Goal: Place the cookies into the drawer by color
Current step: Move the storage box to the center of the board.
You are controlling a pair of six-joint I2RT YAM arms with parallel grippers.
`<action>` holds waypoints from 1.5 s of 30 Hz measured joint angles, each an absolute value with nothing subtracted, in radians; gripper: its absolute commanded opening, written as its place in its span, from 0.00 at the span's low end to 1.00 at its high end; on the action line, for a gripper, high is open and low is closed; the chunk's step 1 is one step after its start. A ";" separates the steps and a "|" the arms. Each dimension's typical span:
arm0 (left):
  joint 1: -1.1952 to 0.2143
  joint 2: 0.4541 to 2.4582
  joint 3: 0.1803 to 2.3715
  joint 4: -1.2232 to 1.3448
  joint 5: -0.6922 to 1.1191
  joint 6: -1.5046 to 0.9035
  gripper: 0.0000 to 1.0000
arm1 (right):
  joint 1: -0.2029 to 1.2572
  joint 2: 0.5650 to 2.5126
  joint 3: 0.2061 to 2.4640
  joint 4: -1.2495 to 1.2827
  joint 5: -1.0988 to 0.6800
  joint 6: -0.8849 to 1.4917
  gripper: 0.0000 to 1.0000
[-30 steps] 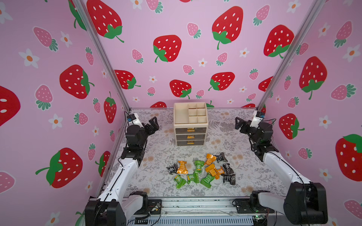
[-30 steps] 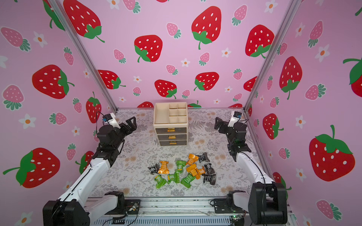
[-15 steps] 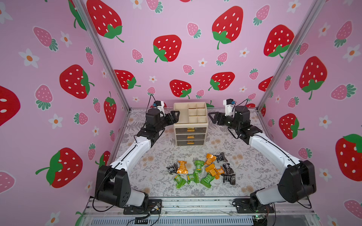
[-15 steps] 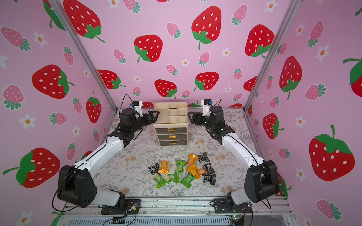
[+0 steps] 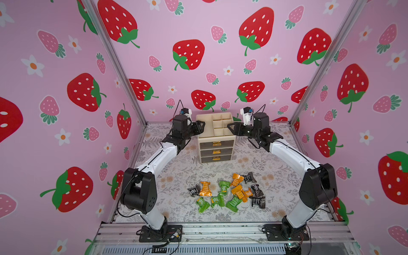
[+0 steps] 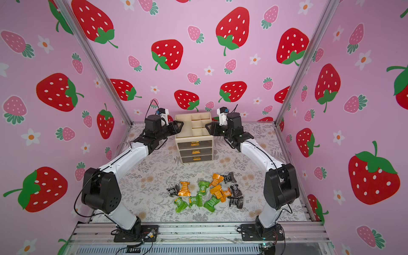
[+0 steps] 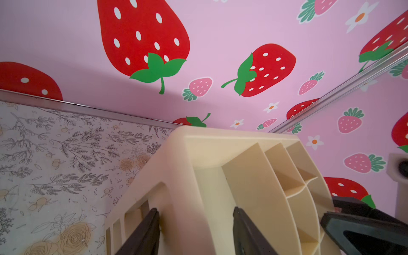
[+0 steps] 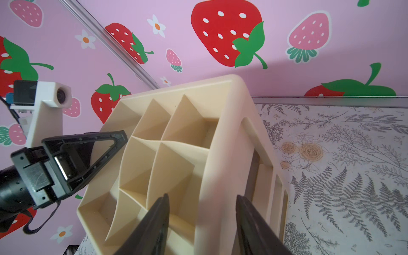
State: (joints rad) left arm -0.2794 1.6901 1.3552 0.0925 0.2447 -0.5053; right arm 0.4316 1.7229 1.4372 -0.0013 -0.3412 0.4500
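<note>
The beige drawer (image 5: 216, 138) (image 6: 194, 138) stands at the back middle, its three smoky drawers closed. My left gripper (image 5: 199, 128) (image 7: 195, 210) straddles the left wall of its divided tray top (image 7: 198, 165), one finger outside and one inside. My right gripper (image 5: 230, 128) (image 8: 202, 197) straddles the right wall (image 8: 225, 132) the same way. Whether either pair of jaws presses the wall is unclear. The cookies (image 5: 227, 192) (image 6: 205, 194) lie loose near the front in orange (image 5: 205, 188), green (image 5: 233, 202) and black (image 5: 258, 202), far from both grippers.
Pink strawberry-print walls enclose the floral mat (image 5: 176, 167) on three sides. A metal rail (image 5: 220, 229) with both arm bases runs along the front edge. Both arms reach over the mat's outer sides toward the back.
Both arms swung in from the side walls to the drawer's tray top. Their jaws, wide a second ago, have narrowed around the tray's side walls. The cookies have not moved.
</note>
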 measured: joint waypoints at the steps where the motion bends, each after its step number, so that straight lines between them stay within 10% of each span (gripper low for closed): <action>1: -0.279 1.706 1.373 0.092 0.242 -0.498 0.51 | 0.431 1.732 1.446 0.001 -0.341 0.452 0.47; 9: -0.274 1.824 1.527 0.071 0.244 -0.467 0.47 | 0.427 1.744 1.456 0.012 -0.303 0.469 0.46; 19: -0.252 1.734 1.417 0.071 0.237 -0.558 0.88 | 0.433 1.728 1.443 0.002 -0.258 0.524 0.49; 31: -0.278 1.275 0.839 0.358 0.214 -1.101 0.88 | 0.433 1.715 1.443 -0.032 -0.262 0.538 0.50; 45: -0.668 1.496 0.707 0.679 -0.233 -1.354 0.66 | 0.432 1.699 1.431 -0.044 -0.264 0.539 0.49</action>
State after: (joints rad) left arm -0.6678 1.4960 0.7074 0.6792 -0.2329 -1.3537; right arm 0.4316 1.6993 1.4315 -0.0444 -0.2642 0.5388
